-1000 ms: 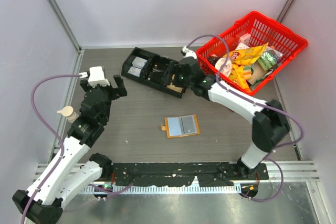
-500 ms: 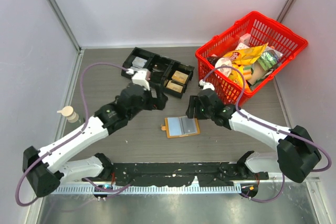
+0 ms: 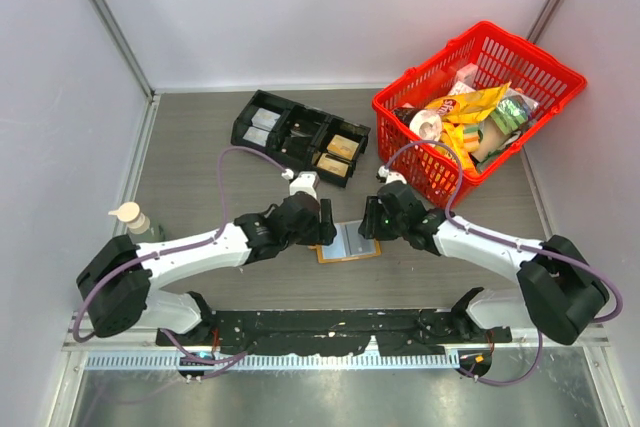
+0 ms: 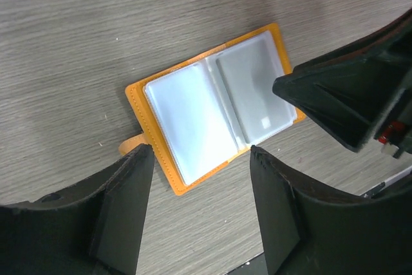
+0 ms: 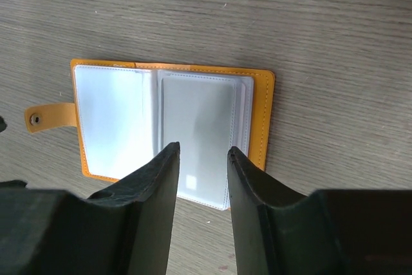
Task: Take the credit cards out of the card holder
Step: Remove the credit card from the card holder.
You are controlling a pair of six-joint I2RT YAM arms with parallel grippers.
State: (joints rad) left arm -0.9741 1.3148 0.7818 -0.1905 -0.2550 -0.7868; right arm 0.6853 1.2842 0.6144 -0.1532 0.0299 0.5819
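Observation:
The card holder [image 3: 347, 240] lies open and flat on the table, tan-orange with two pale blue-grey panels [image 4: 212, 104] and a side tab [image 5: 48, 117]. No separate card can be made out in its sleeves. My left gripper [image 3: 322, 230] hovers over its left edge, open and empty, with the jaws wide apart [image 4: 199, 152]. My right gripper [image 3: 372, 222] hovers over its right panel, open with a narrow gap and holding nothing [image 5: 203, 149]. The right gripper also shows in the left wrist view [image 4: 347, 101], just right of the holder.
A black compartment tray [image 3: 300, 137] with small items sits at the back. A red basket [image 3: 480, 97] full of snack packs stands at the back right. A small bottle [image 3: 130, 217] stands at the left. A black rail [image 3: 330, 325] runs along the near edge.
Both arms have swung in to the card holder: the left from the far left, the right from the black tray. The holder has not moved.

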